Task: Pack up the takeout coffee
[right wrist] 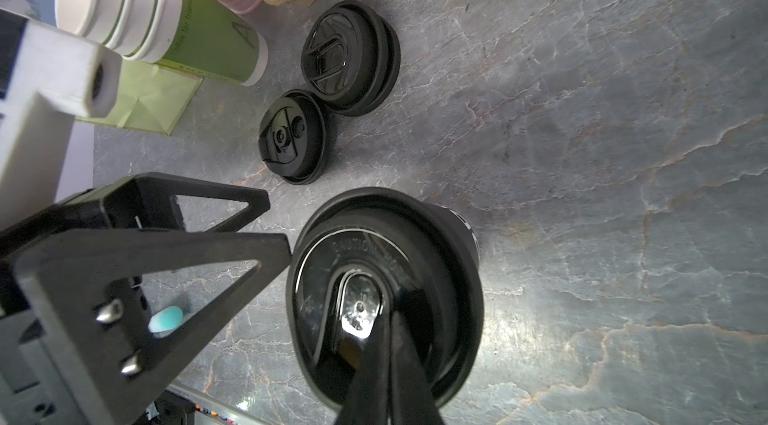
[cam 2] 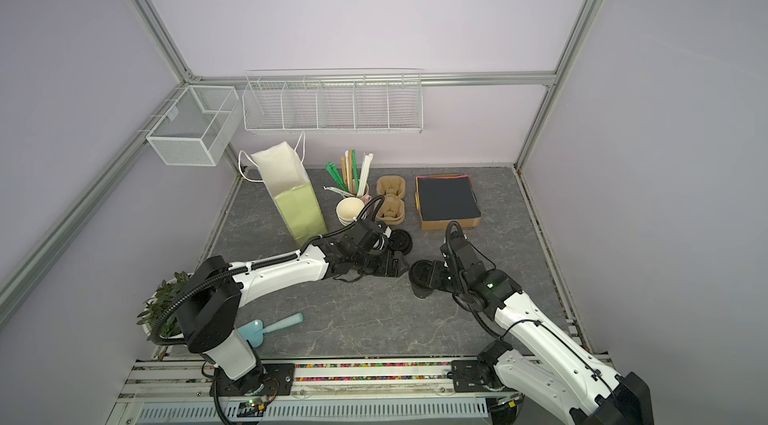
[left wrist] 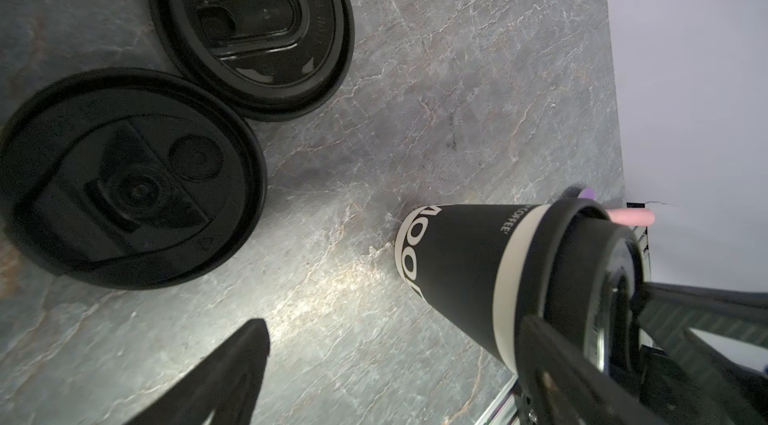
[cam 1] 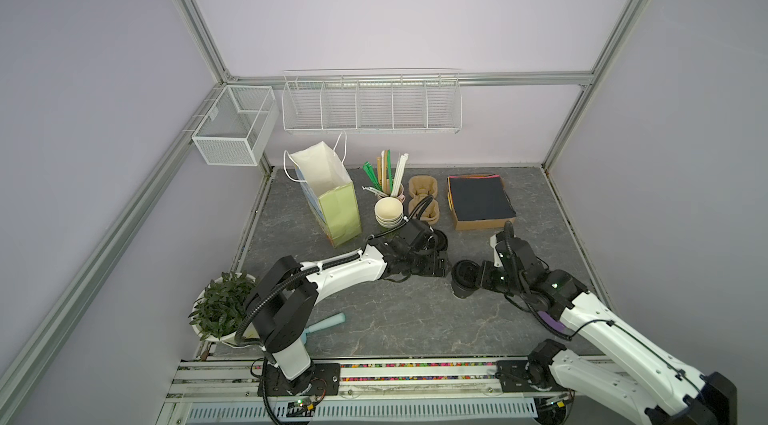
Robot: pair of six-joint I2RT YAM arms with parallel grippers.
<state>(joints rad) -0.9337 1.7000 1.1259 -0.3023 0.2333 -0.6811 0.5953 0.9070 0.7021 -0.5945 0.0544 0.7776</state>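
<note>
Two loose lids (left wrist: pixel 124 181) lay flat on the table (cam 1: pixel 415 319), just beside each other. In both top views the left arm's wrist covered them, and only part of one showed past it. The takeout coffee (left wrist: pixel 457 260) stood upright right of the table's middle. It was a dark cup that read black, with a cream band under its black lid (right wrist: pixel 332 277). Its white lettering was turned away and cut off, so I could not read it whole.

The right gripper (right wrist: pixel 376 319) was closed, its tips together on the lid's middle. Whether they pinched any part of the lid could not be made out. The left gripper (right wrist: pixel 277 223) stood wide open and held nothing, just left of the cup and apart from it. The left wrist view caught both of its fingers (left wrist: pixel 232 369).

Farther back, left of centre, a stack of green cups (right wrist: pixel 208 36) stood beside the paper bag (cam 1: pixel 332 194).
</note>
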